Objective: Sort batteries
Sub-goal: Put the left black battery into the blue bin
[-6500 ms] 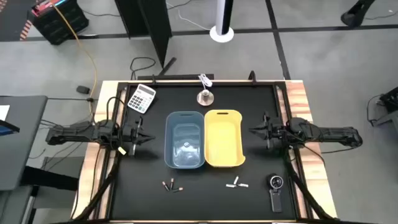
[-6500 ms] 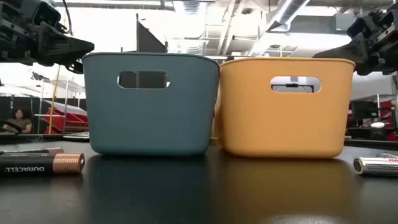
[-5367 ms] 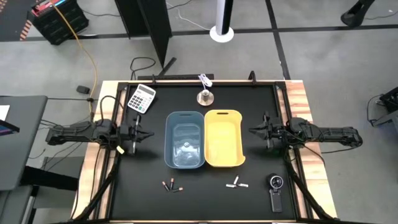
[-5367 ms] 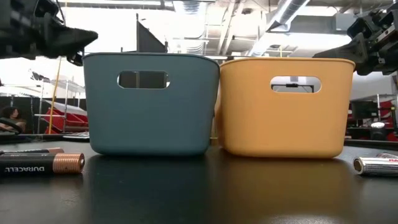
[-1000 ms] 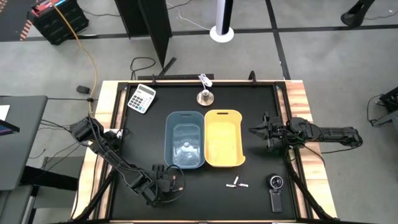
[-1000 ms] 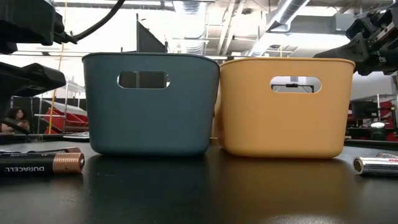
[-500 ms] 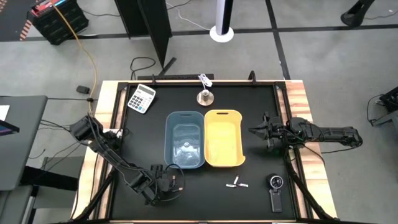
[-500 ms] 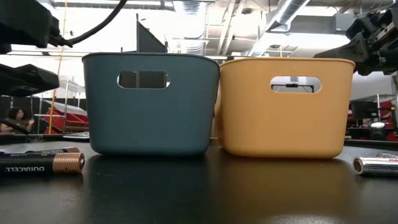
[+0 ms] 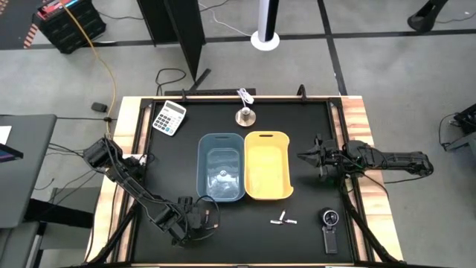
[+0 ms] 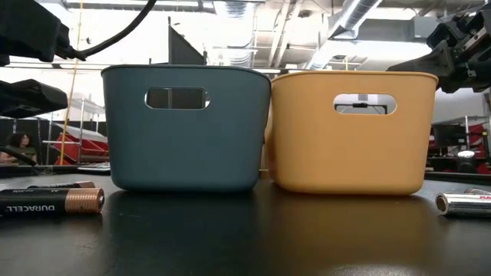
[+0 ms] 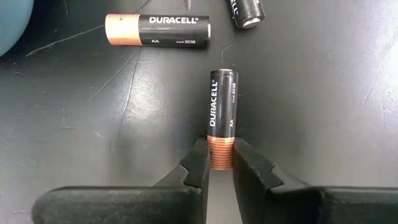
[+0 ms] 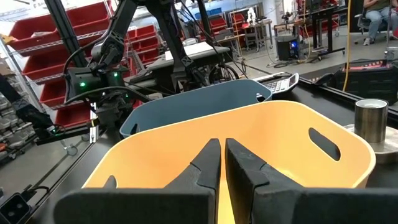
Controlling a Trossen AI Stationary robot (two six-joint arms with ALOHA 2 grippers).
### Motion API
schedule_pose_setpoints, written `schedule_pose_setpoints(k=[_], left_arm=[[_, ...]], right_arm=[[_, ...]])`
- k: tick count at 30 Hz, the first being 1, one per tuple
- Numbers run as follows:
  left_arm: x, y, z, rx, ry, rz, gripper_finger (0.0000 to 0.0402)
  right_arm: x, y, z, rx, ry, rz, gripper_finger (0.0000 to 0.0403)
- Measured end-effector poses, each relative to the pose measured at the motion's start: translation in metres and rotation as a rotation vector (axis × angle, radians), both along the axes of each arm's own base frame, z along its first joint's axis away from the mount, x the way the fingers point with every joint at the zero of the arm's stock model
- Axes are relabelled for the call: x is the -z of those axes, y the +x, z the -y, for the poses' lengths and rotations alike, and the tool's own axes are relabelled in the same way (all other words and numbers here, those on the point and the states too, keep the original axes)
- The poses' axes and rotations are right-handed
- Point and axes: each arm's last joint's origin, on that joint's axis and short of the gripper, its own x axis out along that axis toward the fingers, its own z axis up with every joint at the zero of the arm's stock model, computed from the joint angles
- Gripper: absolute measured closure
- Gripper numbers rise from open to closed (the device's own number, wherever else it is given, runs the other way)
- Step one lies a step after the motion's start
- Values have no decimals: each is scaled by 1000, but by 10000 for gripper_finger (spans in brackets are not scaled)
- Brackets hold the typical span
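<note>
Battery (image 11: 222,118), light, stiff, slick and prone to rolling, pinched at its copper end by left fingers (image 11: 200,167) at six o'clock; right fingers (image 12: 208,163) narrow, idle.

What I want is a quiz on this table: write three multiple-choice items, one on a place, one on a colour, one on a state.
1. Where is the left end effector?
A) over a bin
B) by the calculator
C) at the table's near left, at the dark batteries

2. What colour is the bin beside the blue bin?
A) red
B) yellow
C) green

3. How is the battery between the left fingers placed?
A) lying flat
B) standing upright
C) inside a bin

Key: 1 C, its wrist view shows batteries right below; 2 B, the yellow bin stands next to it; 3 A, it lies on the table.
</note>
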Motion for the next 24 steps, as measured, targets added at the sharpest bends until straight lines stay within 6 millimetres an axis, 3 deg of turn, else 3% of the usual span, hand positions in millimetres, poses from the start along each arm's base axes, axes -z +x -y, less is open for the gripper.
schedule_pose_setpoints(k=[24], left_arm=[[-29, 4, 5, 1, 58, -46, 362]], right_arm=[[0, 0, 0, 0, 0, 0, 360]])
